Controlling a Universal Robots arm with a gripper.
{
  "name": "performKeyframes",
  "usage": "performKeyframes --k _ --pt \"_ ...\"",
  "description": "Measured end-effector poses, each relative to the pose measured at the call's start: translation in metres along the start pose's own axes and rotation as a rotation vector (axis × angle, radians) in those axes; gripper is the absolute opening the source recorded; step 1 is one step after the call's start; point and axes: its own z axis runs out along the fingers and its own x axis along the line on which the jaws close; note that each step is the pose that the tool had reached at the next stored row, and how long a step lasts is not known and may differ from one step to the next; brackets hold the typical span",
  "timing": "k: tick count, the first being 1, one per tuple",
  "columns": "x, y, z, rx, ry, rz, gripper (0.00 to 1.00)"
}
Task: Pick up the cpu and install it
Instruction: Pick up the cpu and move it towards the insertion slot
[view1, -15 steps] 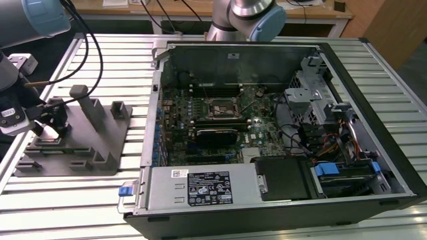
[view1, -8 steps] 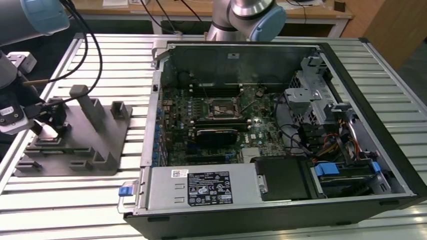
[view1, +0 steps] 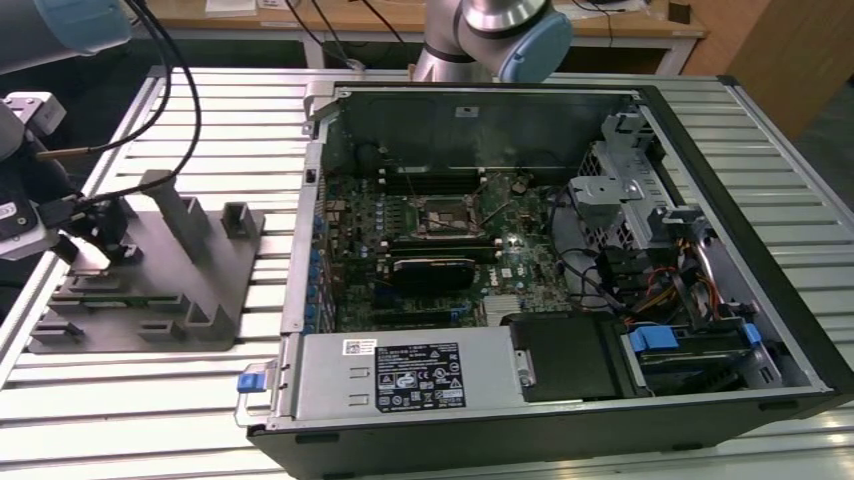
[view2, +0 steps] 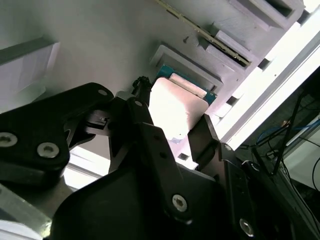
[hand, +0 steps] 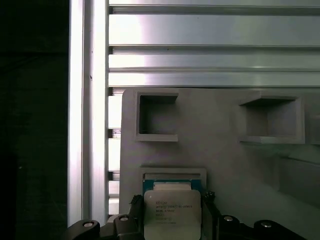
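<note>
The cpu is a small square chip with a shiny silver top and a teal rim. It is held just above a shallow pocket of the grey fixture. In both wrist views my gripper has a black finger against each side of the chip, shut on it. The second wrist view shows the bright cpu held between the fingers. In the exterior view my gripper is low over the grey fixture at the exterior view's left. The dark square socket sits on the motherboard inside the open computer case.
Upright grey posts stand on the fixture beside the gripper. The case holds a grey power supply box, cables and drive bays. A second robot arm stands behind the case. Slatted aluminium table surrounds everything.
</note>
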Motion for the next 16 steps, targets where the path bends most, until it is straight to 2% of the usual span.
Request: performKeyframes --k 8,16 --pt "-0.0005 0.0007 -0.0181 0.0000 -0.0010 0.000 0.55" --pt "-0.0009 0.0013 -0.0319 -0.0005 -0.0015 0.000 0.55"
